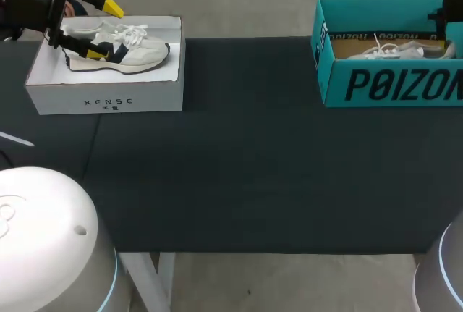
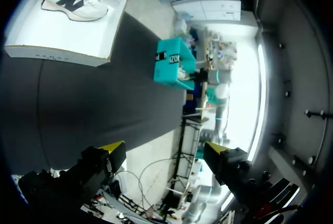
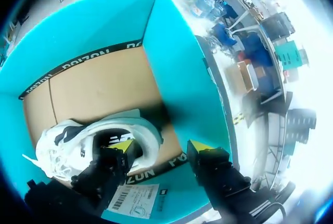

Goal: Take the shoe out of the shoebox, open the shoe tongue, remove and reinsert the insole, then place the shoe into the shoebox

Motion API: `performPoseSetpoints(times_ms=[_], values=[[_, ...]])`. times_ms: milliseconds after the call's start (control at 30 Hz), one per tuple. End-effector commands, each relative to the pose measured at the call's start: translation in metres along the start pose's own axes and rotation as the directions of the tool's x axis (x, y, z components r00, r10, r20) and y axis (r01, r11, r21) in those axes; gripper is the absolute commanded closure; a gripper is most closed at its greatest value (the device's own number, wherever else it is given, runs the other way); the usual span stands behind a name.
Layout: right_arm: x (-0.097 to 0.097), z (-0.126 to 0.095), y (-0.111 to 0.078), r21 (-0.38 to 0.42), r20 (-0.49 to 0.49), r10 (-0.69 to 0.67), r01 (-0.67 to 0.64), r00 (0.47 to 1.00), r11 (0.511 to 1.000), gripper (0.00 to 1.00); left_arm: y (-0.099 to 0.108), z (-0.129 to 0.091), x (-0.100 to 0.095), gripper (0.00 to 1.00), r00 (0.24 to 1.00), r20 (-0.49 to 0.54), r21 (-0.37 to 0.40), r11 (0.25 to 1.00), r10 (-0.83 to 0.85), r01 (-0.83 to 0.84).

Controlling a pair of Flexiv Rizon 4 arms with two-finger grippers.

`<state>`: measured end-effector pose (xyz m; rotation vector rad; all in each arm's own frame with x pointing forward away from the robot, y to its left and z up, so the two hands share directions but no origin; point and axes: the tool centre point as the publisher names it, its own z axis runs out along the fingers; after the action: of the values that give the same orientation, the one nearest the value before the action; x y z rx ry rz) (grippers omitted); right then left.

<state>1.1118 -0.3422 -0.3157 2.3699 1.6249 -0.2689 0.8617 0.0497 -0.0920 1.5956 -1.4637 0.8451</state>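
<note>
While its yellow-tipped fingers stand spread, the right gripper (image 3: 161, 147) hangs inside the teal box (image 3: 177, 78). One tip is at the padded collar of the white shoe (image 3: 78, 146), the other by the smooth cardboard wall. That shoe lies on the brown floor, laces loose. The left gripper (image 1: 105, 30), also spread, hovers above the heel end of a cream-and-navy shoe (image 1: 119, 48) in a shallow white box (image 1: 105, 95). Both boxes sit well apart on the dark matte table (image 1: 253, 167).

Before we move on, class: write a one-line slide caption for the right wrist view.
Right tool, open, hangs over the white shoe lying in the teal shoebox.
</note>
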Motion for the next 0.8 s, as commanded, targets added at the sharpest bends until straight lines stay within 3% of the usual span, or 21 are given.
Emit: performPoseSetpoints(times_ms=[33, 233, 400, 533, 567, 667, 800], values=[[-0.003, -0.017, -0.003, -0.014, -0.011, -0.006, 0.006, 1.0, 1.0, 0.35, -0.001, 0.0, 0.0, 0.0, 1.0, 0.002, -0.001, 1.0, -0.001, 0.001], [-0.003, -0.043, -0.003, -0.013, -0.104, -0.051, 0.05, 0.993, 0.999, 0.3, -0.001, 0.0, 0.0, 0.0, 1.0, 0.002, -0.001, 1.0, -0.001, 0.001], [-0.006, -0.08, -0.006, -0.078, -0.275, -0.191, 0.176, 0.942, 0.981, 0.13, -0.001, 0.0, 0.0, 0.0, 1.0, 0.002, -0.001, 1.0, -0.001, 0.001], [-0.009, -0.109, -0.008, -0.164, -0.407, -0.315, 0.27, 0.858, 0.949, 0.0, -0.001, 0.0, 0.0, 0.0, 1.0, 0.002, -0.001, 1.0, -0.001, 0.001], [-0.01, -0.119, -0.009, -0.2, -0.464, -0.37, 0.312, 0.805, 0.929, 0.0, -0.001, 0.0, 0.0, 0.0, 1.0, 0.002, -0.001, 1.0, -0.001, 0.001], [-0.007, -0.138, -0.012, -0.264, -0.527, -0.453, 0.368, 0.719, 0.892, 0.0, -0.001, 0.0, 0.0, 0.0, 1.0, 0.002, -0.001, 1.0, -0.001, 0.001], [0.001, -0.149, -0.017, -0.356, -0.548, -0.569, 0.445, 0.613, 0.822, 0.0, -0.001, 0.0, 0.0, 0.0, 1.0, 0.002, -0.001, 1.0, -0.001, 0.001]])
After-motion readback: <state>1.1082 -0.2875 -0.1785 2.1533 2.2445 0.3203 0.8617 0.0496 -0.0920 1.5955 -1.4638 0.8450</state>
